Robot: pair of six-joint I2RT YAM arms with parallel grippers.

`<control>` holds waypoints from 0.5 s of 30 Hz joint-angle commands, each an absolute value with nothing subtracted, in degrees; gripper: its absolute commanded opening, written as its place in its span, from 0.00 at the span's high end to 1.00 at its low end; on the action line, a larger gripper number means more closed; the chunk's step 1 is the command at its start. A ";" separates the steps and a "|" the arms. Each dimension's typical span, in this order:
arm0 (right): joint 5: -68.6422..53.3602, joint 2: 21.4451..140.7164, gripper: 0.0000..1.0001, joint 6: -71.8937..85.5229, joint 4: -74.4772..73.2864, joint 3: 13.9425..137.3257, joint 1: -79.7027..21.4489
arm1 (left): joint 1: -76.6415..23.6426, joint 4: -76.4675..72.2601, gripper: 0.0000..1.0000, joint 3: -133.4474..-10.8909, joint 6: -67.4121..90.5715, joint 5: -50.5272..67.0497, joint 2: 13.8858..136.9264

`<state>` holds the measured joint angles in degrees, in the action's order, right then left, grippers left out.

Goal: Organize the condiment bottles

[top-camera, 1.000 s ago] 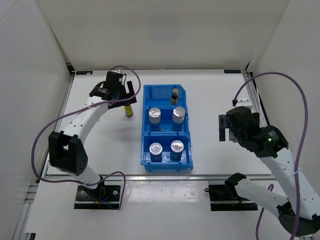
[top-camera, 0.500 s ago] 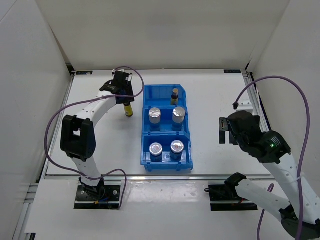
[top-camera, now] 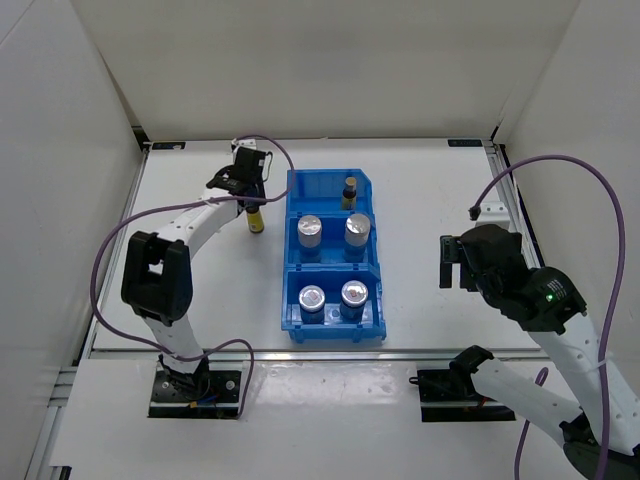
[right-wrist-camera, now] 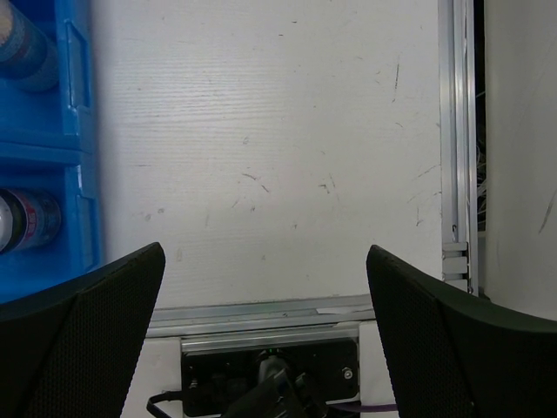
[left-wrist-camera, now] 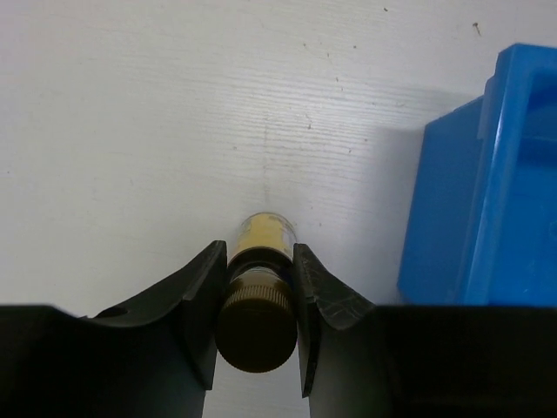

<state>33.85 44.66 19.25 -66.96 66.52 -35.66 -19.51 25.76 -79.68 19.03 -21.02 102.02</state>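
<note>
A dark brown bottle with a yellow label [top-camera: 257,221] stands upright on the table, just left of the blue bin [top-camera: 334,176]. My left gripper [top-camera: 254,202] is shut on its neck, and in the left wrist view both fingers press the bottle [left-wrist-camera: 257,324] just under its cap. A second brown bottle [top-camera: 349,190] stands in the bin's far compartment. Two silver-lidded jars [top-camera: 310,230] fill the middle compartment and two more [top-camera: 313,298] the near one. My right gripper [top-camera: 449,262] hovers open over bare table to the right of the bin, with nothing between its fingers [right-wrist-camera: 109,305].
The bin's blue wall [left-wrist-camera: 487,192] stands close to the right of the held bottle. A metal rail [right-wrist-camera: 457,131] runs along the table's right edge. White walls enclose the table on three sides. A purple cable [top-camera: 270,150] loops above the left wrist.
My left gripper has closed from wide open onto the brown bottle beside the bin. The bottle has stayed where it stood. The right arm has shifted only slightly.
</note>
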 commanded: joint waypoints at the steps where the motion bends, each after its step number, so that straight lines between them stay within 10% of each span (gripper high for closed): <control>1: 33.14 44.21 0.00 19.07 -64.86 66.01 -35.86 | -20.65 25.22 0.84 -78.84 17.58 -24.17 96.51; 15: 32.61 44.21 0.00 19.07 -64.34 65.48 -36.39 | -34.00 26.46 0.89 -94.21 14.41 -41.73 93.60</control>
<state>32.69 44.62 19.25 -65.93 65.71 -36.10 -30.83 28.99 -90.04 15.38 -33.36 99.29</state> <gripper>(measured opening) 0.996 0.441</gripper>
